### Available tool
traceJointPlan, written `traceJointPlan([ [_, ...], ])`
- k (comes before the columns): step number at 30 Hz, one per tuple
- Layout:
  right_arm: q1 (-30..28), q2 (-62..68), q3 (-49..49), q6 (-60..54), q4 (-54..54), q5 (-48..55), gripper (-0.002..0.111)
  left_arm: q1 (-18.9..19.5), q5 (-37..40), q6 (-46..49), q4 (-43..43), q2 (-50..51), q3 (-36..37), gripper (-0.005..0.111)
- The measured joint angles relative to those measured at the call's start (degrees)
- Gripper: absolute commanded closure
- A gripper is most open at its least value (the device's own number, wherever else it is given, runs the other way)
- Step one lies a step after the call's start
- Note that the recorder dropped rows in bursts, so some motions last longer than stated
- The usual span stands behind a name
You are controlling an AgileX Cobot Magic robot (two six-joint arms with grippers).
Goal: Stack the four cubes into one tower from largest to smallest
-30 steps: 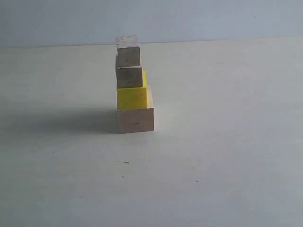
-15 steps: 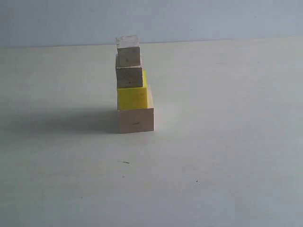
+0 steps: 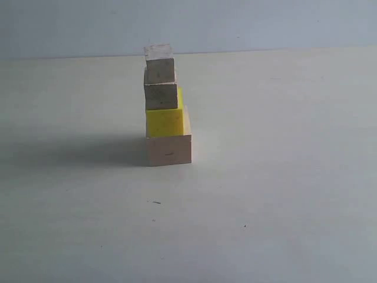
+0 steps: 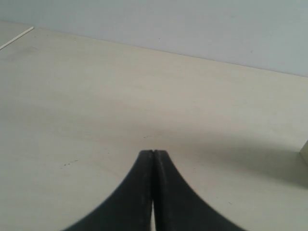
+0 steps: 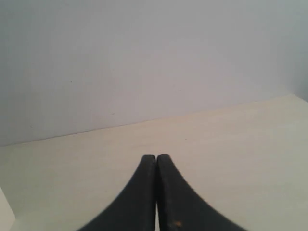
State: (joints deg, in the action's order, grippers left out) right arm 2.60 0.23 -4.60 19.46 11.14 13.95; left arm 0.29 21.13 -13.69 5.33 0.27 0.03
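Observation:
In the exterior view the tower stands left of centre on the pale table [image 3: 277, 194]: the pale wood largest cube [image 3: 169, 150] at the bottom, the yellow cube [image 3: 165, 121] on it, then the mid greyish cube [image 3: 161, 96], and the smallest greyish cube [image 3: 159, 65] on top. Neither arm shows in that view. My left gripper [image 4: 153, 152] is shut with nothing in it, over bare table; a pale cube edge [image 4: 304, 150] shows at the frame's border. My right gripper [image 5: 156, 156] is shut and empty too, with a pale cube corner [image 5: 5, 211] at the frame's edge.
A blue-grey wall [image 3: 235, 23] rises behind the table's far edge. The tower throws a shadow [image 3: 76, 152] to its left. A thin pale strip [image 4: 17, 37] lies on the table in the left wrist view.

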Motion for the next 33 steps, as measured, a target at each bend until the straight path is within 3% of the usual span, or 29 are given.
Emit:
traceJointPlan([
  [7, -0.3, 0.0, 0.3, -0.8, 1.5, -0.7, 0.108, 0.0, 0.0, 0.0, 0.0, 0.0, 0.0, 0.107],
  [12, -6.1, 0.0, 1.0, -0.8, -0.1, 0.1, 0.108, 0.0, 0.0, 0.0, 0.0, 0.0, 0.0, 0.107],
  [27, -4.5, 0.0, 4.3, -0.8, -1.7, -3.4, 0.108, 0.0, 0.0, 0.0, 0.0, 0.0, 0.0, 0.107],
  [33, -4.5, 0.0, 4.3, -5.5, -7.8, -4.3, 0.108, 0.0, 0.0, 0.0, 0.0, 0.0, 0.0, 0.107],
])
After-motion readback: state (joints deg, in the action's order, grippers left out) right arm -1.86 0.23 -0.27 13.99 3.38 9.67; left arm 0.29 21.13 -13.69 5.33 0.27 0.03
